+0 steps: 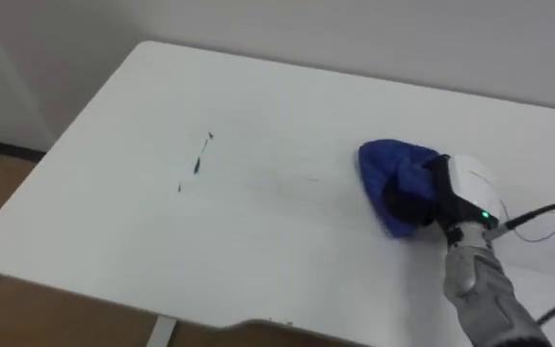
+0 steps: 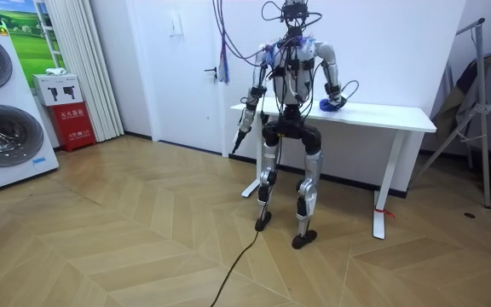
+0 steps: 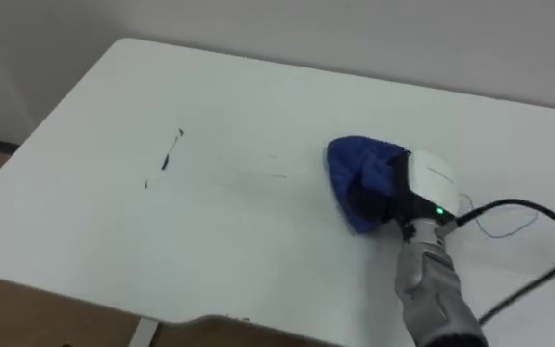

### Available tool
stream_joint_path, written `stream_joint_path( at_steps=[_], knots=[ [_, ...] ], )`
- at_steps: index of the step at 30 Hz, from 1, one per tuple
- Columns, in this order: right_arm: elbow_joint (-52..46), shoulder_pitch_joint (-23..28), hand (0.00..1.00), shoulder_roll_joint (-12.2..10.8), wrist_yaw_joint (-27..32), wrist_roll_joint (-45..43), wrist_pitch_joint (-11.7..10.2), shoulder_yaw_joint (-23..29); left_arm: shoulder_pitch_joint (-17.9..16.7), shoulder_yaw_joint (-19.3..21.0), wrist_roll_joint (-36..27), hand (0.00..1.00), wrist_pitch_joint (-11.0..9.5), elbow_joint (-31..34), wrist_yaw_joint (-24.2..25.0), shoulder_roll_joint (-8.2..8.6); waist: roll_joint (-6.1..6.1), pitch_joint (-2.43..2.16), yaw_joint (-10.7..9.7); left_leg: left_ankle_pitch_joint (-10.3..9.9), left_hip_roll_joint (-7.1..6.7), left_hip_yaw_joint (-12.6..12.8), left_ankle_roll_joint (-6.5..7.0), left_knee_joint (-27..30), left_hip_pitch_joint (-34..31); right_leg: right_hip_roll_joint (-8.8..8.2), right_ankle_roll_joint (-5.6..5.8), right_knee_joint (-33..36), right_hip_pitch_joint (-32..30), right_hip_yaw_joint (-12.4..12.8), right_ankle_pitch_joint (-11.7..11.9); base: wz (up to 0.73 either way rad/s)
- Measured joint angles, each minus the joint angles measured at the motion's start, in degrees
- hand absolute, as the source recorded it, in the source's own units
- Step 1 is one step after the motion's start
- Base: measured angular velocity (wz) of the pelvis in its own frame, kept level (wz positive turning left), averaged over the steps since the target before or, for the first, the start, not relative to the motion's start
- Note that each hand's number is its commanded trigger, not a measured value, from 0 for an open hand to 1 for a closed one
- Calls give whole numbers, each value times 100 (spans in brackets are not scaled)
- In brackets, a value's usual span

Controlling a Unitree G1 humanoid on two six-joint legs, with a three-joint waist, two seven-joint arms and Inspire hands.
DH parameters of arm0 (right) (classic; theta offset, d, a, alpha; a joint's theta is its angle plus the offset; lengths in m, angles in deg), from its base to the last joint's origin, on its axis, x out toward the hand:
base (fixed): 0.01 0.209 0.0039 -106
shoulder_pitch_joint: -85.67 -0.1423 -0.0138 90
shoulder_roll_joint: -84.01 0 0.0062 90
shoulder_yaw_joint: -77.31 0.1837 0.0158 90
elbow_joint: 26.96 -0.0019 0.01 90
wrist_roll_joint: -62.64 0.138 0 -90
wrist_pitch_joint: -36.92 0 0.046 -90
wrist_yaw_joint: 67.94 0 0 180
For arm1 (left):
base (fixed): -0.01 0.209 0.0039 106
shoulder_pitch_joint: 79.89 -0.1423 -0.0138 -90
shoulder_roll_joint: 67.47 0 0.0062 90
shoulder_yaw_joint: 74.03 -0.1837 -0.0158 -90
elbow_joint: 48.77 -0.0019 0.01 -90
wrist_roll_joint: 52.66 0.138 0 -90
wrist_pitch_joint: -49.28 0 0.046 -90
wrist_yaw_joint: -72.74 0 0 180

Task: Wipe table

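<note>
Nearest to the head camera, the right forearm rises from the lower right corner and ends in the right robot hand (image 1: 465, 193), laid palm-down on the right side of the blue cloth (image 1: 391, 173). Its fingers run in under the bunched folds, so I cannot tell whether they are curled into the cloth or merely press it flat. Gathered into a rough mound, the blue cloth sits on the right half of the white surface (image 1: 258, 260), closer to the far edge than the near one. What the coming stroke turns on lies to the robot's left of it: a thin streak of dark marks (image 1: 198, 164), well apart from the cloth, with bare surface between. That streak's long axis runs roughly away from the robot, leaning a little to the right at its far end. A sweep to the left would therefore likely meet it broadside, crossing it rather than following it. The marks sit at much the same depth on the surface as the cloth, so I judge the move wants mainly sideways travel and little reach forward or back. The right robot hand is plainly the nearer one. In the room view the left robot hand (image 2: 240, 130) hangs low beside the surface's left end, off the top.
</note>
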Motion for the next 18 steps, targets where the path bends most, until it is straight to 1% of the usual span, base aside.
stream_joint_path(
  at_steps=[1,2,3,4,5,6,7,8,9,10,11,12,13,14,15,16,17,18],
  knots=[
    [0,-273,100,-110,-78,-189,-11,-179,-8,-22,-2,0,47,-1,2,-4,3,19,156,-8,24,13,-10,59,-35,4,-10,59,-75,8,2,-14],
    [1,-392,100,-154,-82,-235,-27,-234,-9,-49,-2,0,74,3,4,-9,-16,16,224,-8,27,12,-10,97,-45,-3,-11,102,-115,-12,2,0],
    [32,-621,100,-166,-87,-301,-38,-357,-26,-96,-2,0,101,21,13,-7,-15,38,393,-19,33,2,0,156,-93,-29,-11,214,-191,-90,1,18],
    [121,-772,100,-169,-90,-259,-135,-368,-45,-132,-8,0,150,28,21,-10,-2,57,479,-35,12,-67,27,210,-106,-79,-10,315,-191,-183,1,26],
    [157,-809,100,-168,-90,-191,-167,-368,-82,-132,-11,0,175,27,24,-14,19,68,509,-52,2,-76,49,246,-108,-115,-7,395,-192,-228,-1,39],
    [242,-821,100,-165,-87,-117,-204,-355,-153,-129,-12,0,215,-15,32,-33,52,80,521,-88,-8,-83,96,318,-118,-200,-4,608,-212,-355,-3,30],
    [318,-813,100,-161,-78,-105,-220,-348,-175,-131,-17,0,230,-55,36,-44,67,79,516,-118,-10,-72,116,366,-128,-248,-4,765,-256,-390,-3,22],
    [540,-774,100,-154,-55,-137,-273,-331,-248,-120,-37,0,264,-68,39,-51,79,83,511,-155,-48,-67,172,428,-125,-377,-4,1077,-369,-438,0,9],
    [723,-587,100,-97,-19,-171,-330,-245,-259,-83,-35,0,264,-93,61,-58,88,86,499,-196,-67,-46,239,511,-131,-505,-6,1298,-459,-427,14,0],
    [816,-458,100,-66,4,-172,-364,-191,-259,-42,-37,0,263,-99,89,-62,105,89,497,-226,-66,-20,279,553,-128,-555,-2,1391,-480,-432,35,-6],
    [932,-88,100,-5,64,-162,-383,-64,-253,7,-106,0,209,-159,119,-100,154,69,484,-292,-40,92,344,643,-129,-623,4,1545,-532,-417,124,-12],
    [829,295,100,21,333,42,-613,208,-269,51,-140,0,133,-234,124,-146,268,86,332,-401,21,168,402,768,-200,-710,0,1731,-592,-415,257,-16],
    [836,580,100,59,569,131,-798,382,-284,209,-160,0,60,-319,118,-221,315,68,119,-441,54,266,451,819,-224,-789,12,2003,-710,-341,376,-6],
    [849,698,100,95,681,181,-874,468,-272,281,-159,0,11,-357,110,-274,326,56,12,-468,60,270,478,858,-252,-831,9,2117,-790,-284,419,10],
    [856,940,100,159,877,303,-970,679,-260,362,-148,0,-99,-432,94,-420,326,16,-178,-511,109,426,498,919,-301,-1002,15,2391,-903,-195,386,18],
    [869,1198,100,220,1052,447,-1004,872,-233,405,-139,0,-210,-444,78,-552,320,-41,-271,-539,114,415,495,939,-275,-1187,29,2569,-1005,41,328,17],
    [888,1305,100,241,1108,525,-1006,951,-236,412,-140,0,-279,-443,56,-607,313,-72,-328,-551,120,387,489,950,-257,-1278,31,2552,-998,158,327,21],
    [963,1477,100,280,1210,712,-1022,1093,-199,418,-107,0,-384,-435,1,-720,284,-91,-479,-592,127,264,468,1015,-235,-1449,33,2416,-890,305,326,36]
  ],
)
